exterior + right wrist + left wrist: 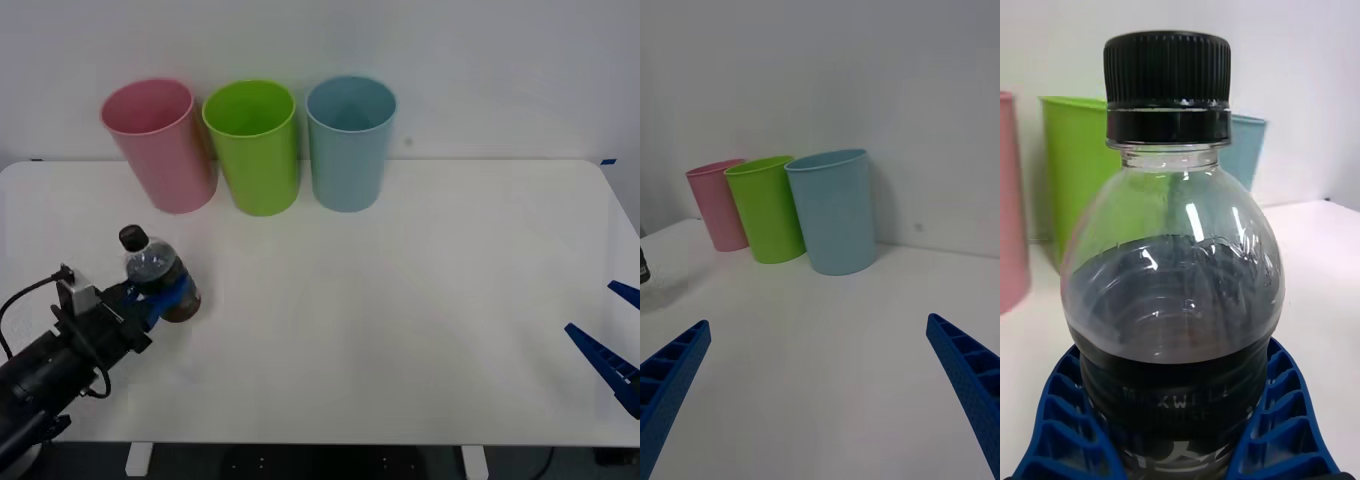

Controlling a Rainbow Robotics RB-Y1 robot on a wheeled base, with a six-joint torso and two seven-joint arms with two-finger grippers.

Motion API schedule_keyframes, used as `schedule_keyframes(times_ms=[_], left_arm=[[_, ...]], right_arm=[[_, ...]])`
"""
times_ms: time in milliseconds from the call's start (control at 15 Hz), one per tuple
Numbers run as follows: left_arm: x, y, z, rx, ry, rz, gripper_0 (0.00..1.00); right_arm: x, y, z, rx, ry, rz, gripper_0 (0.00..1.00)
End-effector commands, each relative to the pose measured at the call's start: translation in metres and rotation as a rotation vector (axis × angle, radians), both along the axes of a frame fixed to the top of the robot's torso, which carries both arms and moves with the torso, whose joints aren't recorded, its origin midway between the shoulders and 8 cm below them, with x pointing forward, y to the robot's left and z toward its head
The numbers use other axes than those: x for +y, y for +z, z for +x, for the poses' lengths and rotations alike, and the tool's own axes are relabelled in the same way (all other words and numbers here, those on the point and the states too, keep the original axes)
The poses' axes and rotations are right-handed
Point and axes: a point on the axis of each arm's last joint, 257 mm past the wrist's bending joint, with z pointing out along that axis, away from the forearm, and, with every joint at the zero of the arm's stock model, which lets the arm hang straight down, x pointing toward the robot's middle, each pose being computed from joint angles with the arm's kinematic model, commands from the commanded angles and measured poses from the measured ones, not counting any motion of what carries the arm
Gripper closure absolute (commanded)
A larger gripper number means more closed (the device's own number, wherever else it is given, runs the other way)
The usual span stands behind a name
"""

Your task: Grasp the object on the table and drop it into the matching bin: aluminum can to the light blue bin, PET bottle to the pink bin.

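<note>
Gripping the PET bottle (158, 272) low on its dark body, the left gripper (160, 297) is closed around it at the tabletop's (400, 300) left front — grasp done, carry to the pink bin (160, 145) remains. Right gripper (610, 345) waits, fingers spread, holding nothing.

PET bottle (1176, 300) base right of left gripper (1180, 442)

The only lettering stands on the PET bottle (1176, 300), in the left wrist view: embossed or pale letters low on its dark lower body, between the blue fingers (1052, 420) of the left gripper (1176, 442). They read roughly "MAXWEL", with the end of the word running out of sight; a fainter line beneath it is too small to read.
</note>
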Motion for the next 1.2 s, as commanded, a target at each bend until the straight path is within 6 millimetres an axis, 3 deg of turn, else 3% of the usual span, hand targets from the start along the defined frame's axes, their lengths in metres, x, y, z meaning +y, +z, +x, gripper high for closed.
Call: schedule_keyframes(times_ms=[67, 667, 933, 1200], left_arm=[[0.019, 0.032, 0.001, -0.010, 0.071, -0.059, 1.00], [0.081, 0.135, 0.030, -0.091, 0.243, -0.205, 1.00], [0.086, 0.188, 0.056, -0.147, 0.229, -0.229, 1.00], [0.088, 0.211, 0.087, -0.168, 0.223, -0.195, 1.00]], right_arm=[[0.000, 0.000, 0.000, 0.000, 0.000, 0.000, 0.00], [0.000, 0.000, 0.000, 0.000, 0.000, 0.000, 0.00], [0.000, 0.000, 0.000, 0.000, 0.000, 0.000, 0.00], [0.000, 0.000, 0.000, 0.000, 0.000, 0.000, 0.00]])
